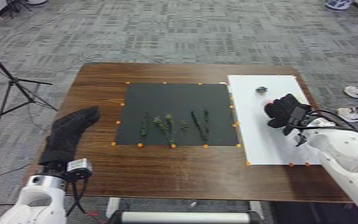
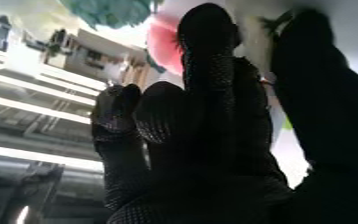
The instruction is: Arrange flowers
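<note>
My left hand (image 1: 71, 131) hovers with straight fingers at the table's left side. Over the white board, my right hand (image 1: 285, 111) is beside a pink flower (image 1: 269, 106), its fingers pointing toward the left. A blue-green flower (image 1: 262, 90) lies farther up the board. Several green stems (image 1: 164, 125) lie on the dark mat (image 1: 162, 97). In the right wrist view, my right hand (image 2: 206, 110) has its fingers loosely extended and a gap beside the thumb; the pink flower (image 2: 165, 45) is partly hidden behind a finger, near the blue-green flower (image 2: 113, 11). What lies behind the fingers is partly hidden.
Orange markers edge the mat and the white board (image 1: 269, 135) on the brown table (image 1: 184, 172). A black tripod (image 1: 12, 80) stands on the floor at the left.
</note>
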